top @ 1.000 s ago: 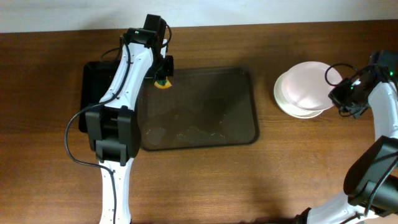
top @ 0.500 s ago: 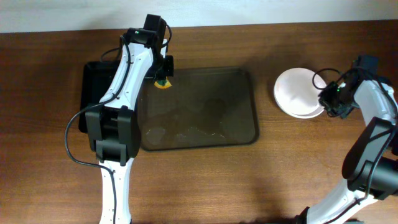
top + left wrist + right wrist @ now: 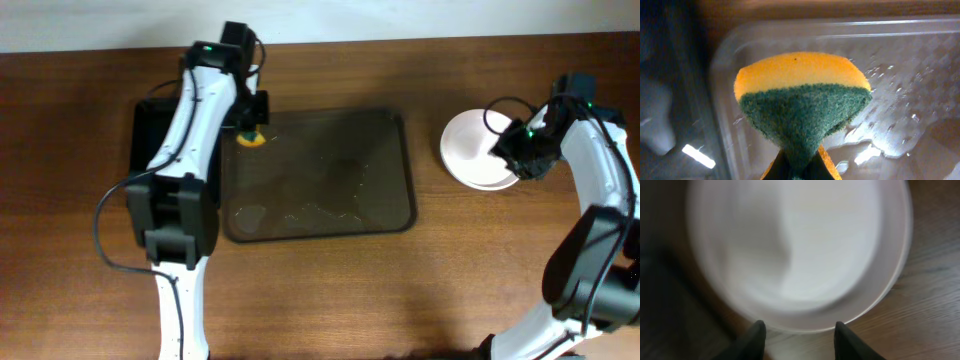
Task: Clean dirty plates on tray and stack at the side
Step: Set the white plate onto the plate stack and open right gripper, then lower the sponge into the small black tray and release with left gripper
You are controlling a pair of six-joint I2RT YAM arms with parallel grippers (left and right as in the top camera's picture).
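The white plates (image 3: 475, 148) lie stacked on the table to the right of the dark brown tray (image 3: 385, 205); how many are in the stack I cannot tell. The tray holds no plate, only water drops. My right gripper (image 3: 512, 152) is open and empty over the stack's right edge; in the right wrist view its fingers (image 3: 799, 337) hang just off the blurred top plate's rim (image 3: 800, 255). My left gripper (image 3: 250, 128) is shut on a yellow and green sponge (image 3: 250, 137) at the tray's far left corner. The sponge (image 3: 800, 100) fills the left wrist view above the wet tray (image 3: 910, 75).
A black bin (image 3: 150, 140) stands against the tray's left side, partly under my left arm. Water pools (image 3: 300, 213) lie along the tray's near part. Bare brown table (image 3: 400, 290) surrounds tray and stack.
My right gripper set the tilted top plate down flat on the stack and let go. My left gripper shifted slightly left with the sponge.
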